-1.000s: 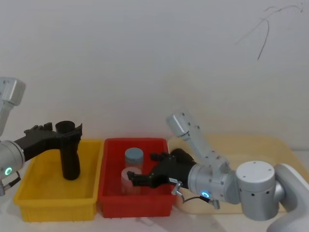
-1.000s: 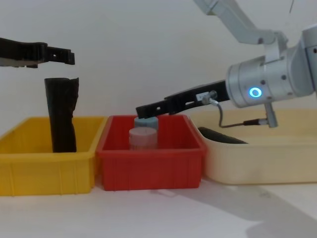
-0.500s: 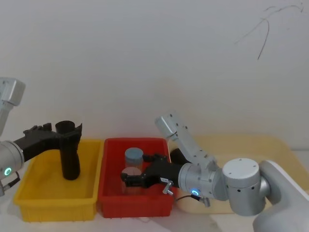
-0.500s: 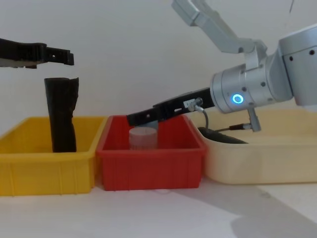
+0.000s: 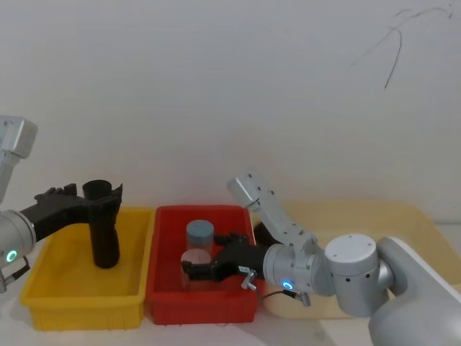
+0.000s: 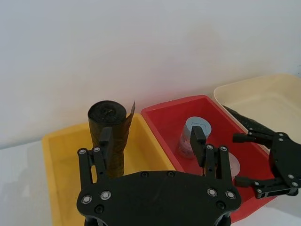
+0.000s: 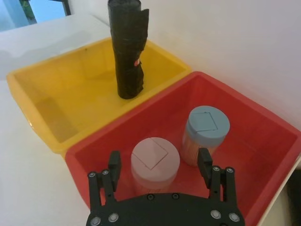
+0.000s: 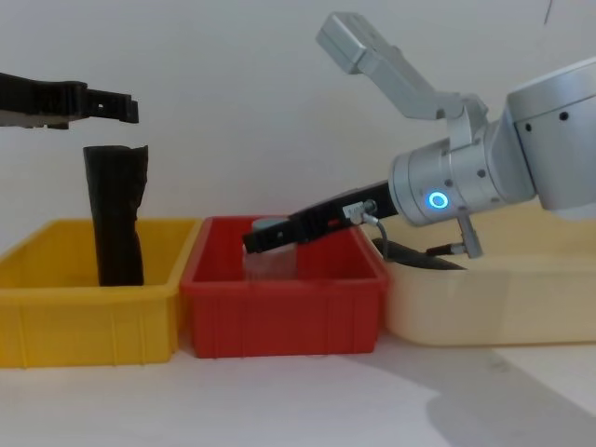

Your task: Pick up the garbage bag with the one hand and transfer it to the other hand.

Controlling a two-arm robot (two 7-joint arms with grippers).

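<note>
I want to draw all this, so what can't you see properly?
Black thing in the cream tray: the tray's wall hides most of it in the chest view, so I cannot tell what it is.
Pink-lidded jar: the red bin and the right gripper cover most of it there.
Garbage bag: the yellow bin hides its bottom end there.
Left gripper: cut off by that view's left edge.

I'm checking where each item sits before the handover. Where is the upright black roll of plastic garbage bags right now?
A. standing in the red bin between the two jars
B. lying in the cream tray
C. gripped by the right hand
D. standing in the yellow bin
D: the upright black roll of plastic garbage bags stands on end in the yellow bin, with the open left hand near its top.
</note>
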